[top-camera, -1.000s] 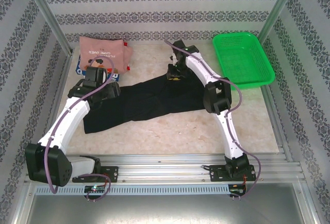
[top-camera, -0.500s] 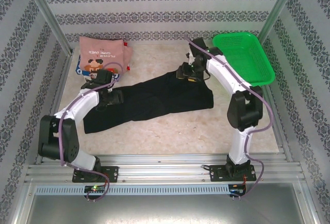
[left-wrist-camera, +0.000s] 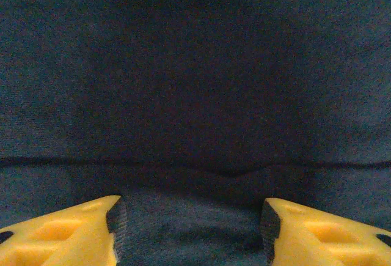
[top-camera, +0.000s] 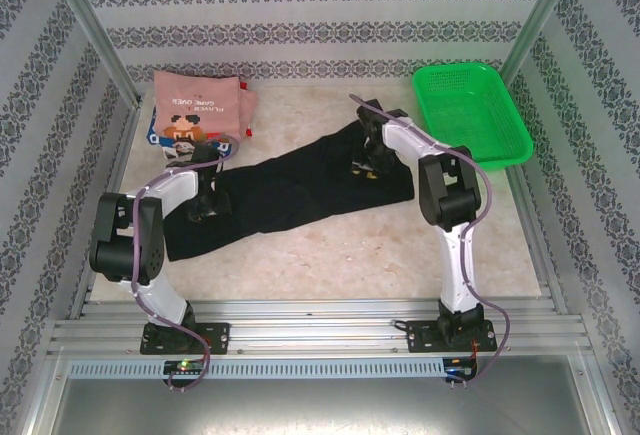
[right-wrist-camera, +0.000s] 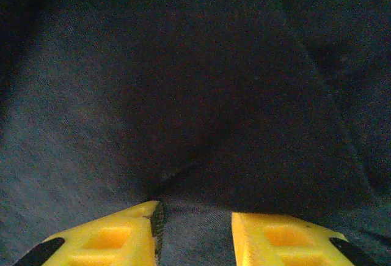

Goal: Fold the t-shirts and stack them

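A large black t-shirt (top-camera: 290,195) lies spread slantwise across the middle of the table. My left gripper (top-camera: 205,202) is pressed down on its left part, jaws wide apart with flat black cloth (left-wrist-camera: 195,95) between them; left gripper (left-wrist-camera: 192,220). My right gripper (top-camera: 367,162) is down on the shirt's far right part, jaws apart astride a raised crease of black cloth (right-wrist-camera: 183,125); right gripper (right-wrist-camera: 197,220). A folded dusty-pink t-shirt (top-camera: 200,103) with a pixel figure lies at the back left, on top of a blue-and-white printed t-shirt (top-camera: 152,135).
A green mesh basket (top-camera: 470,115) stands at the back right. Patterned walls and metal posts (top-camera: 95,35) enclose the table. Bare marble table (top-camera: 340,255) lies between the black shirt and the arm bases.
The left gripper came nearer, from beside the pink shirt down onto the black shirt's left part. The right gripper swung right, then settled on the shirt's far right part. The far edge shifted right.
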Controlling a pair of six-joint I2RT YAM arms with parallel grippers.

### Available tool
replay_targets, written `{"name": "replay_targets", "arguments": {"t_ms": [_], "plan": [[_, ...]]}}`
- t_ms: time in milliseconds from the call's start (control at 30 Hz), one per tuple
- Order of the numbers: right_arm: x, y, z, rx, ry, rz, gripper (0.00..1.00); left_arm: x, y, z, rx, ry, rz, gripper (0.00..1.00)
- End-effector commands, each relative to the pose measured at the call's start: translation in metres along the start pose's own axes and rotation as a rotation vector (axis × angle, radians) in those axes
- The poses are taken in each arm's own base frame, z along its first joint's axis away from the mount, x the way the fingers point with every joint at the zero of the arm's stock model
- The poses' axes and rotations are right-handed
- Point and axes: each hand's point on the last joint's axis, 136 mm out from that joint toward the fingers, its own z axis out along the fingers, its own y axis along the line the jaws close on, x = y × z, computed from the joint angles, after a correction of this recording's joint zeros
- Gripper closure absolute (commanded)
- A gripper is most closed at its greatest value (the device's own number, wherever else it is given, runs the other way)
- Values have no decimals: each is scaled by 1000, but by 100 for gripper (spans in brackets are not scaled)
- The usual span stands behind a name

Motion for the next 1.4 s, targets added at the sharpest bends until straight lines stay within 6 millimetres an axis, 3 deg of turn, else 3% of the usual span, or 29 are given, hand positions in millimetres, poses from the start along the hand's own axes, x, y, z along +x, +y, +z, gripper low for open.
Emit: {"name": "replay_targets", "arguments": {"t_ms": [0,100,200,267,367,467,567,633,700,767,833,967,1167,1267,1367], "plan": [[-24,-12,8,113,-42,56,58,34,6,4,7,119,-91,39],[-48,4,15,79,-54,93,56,46,-4,-1,75,145,-155,39],[-81,36,23,-60,-78,159,54,54,-16,-4,146,179,-205,39],[-106,70,30,-253,-99,213,50,62,-25,-5,185,212,-223,39],[-150,116,24,-594,-138,333,43,74,-40,-8,226,257,-213,39],[-189,135,0,-815,-199,418,40,97,-52,-8,273,332,-225,39],[-206,147,-61,-903,-304,323,34,115,-64,-15,311,365,-198,38],[-200,153,-103,-920,-333,225,33,117,-82,-17,385,389,-191,35],[-181,153,-139,-879,-332,123,31,115,-111,-19,484,443,-184,36],[-153,149,-158,-793,-315,35,31,109,-134,-23,505,437,-119,36],[-124,132,-164,-670,-289,2,30,103,-157,-31,533,424,-64,36],[-74,86,-135,-439,-234,29,30,95,-200,-46,652,411,-13,33],[-58,57,-90,-395,-216,130,29,114,-270,-54,759,492,94,34],[-55,53,-82,-371,-192,121,30,115,-278,-57,784,503,62,35],[-47,46,-82,-348,-175,121,30,110,-283,-78,849,502,35,35]]}}
